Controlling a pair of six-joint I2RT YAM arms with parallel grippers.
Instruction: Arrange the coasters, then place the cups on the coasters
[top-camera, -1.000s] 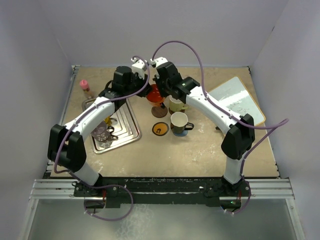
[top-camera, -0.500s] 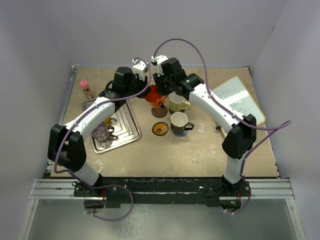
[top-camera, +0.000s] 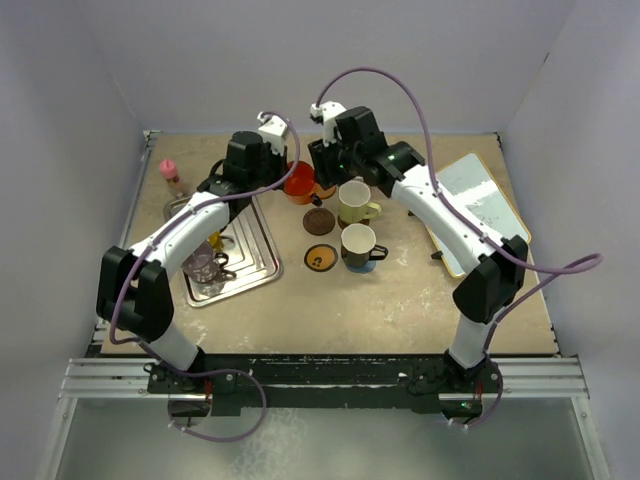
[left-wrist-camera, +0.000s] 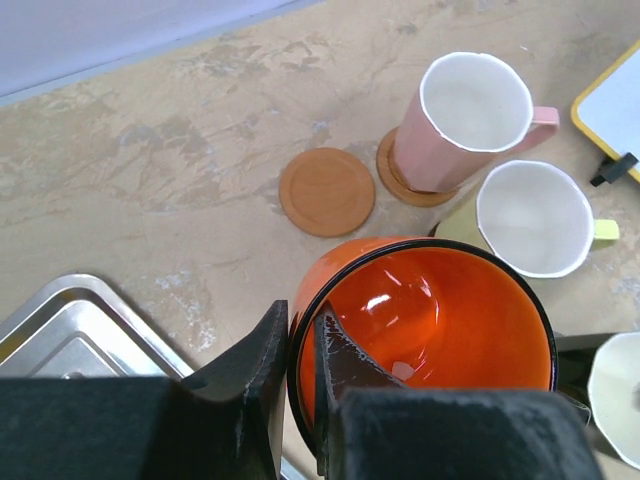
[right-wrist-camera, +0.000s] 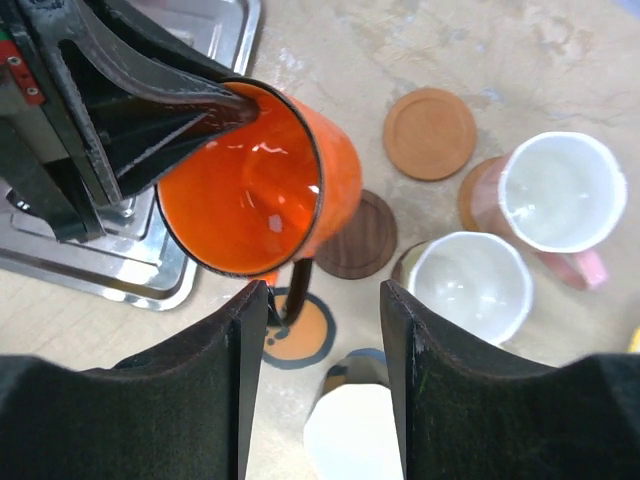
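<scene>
Left pincer (left-wrist-camera: 300, 335) pinches the rim of the red-orange mug (left-wrist-camera: 430, 320), which hangs just right of it above the table (left-wrist-camera: 150, 150). The right pincer (right-wrist-camera: 322, 300) is spread over the handle, gripping nothing. That one-wall pinch may let the mug swing and clip the pink cup (left-wrist-camera: 465, 115) beyond. Both arms reach far forward, wrists bent down.

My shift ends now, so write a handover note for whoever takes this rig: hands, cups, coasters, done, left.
Left hand: shut on the rim of the translucent orange mug, held tilted.
Right hand: open, gripping nothing.
Done: pink mug on a brown round coaster.
Bare: orange-brown coaster, dark brown coaster, black-and-orange coaster.
Left: seat the orange mug; fetch the clear purplish glass mug from the silver metal tray.
Pale cream mug, black white-lined mug: coasters underneath unclear.
</scene>
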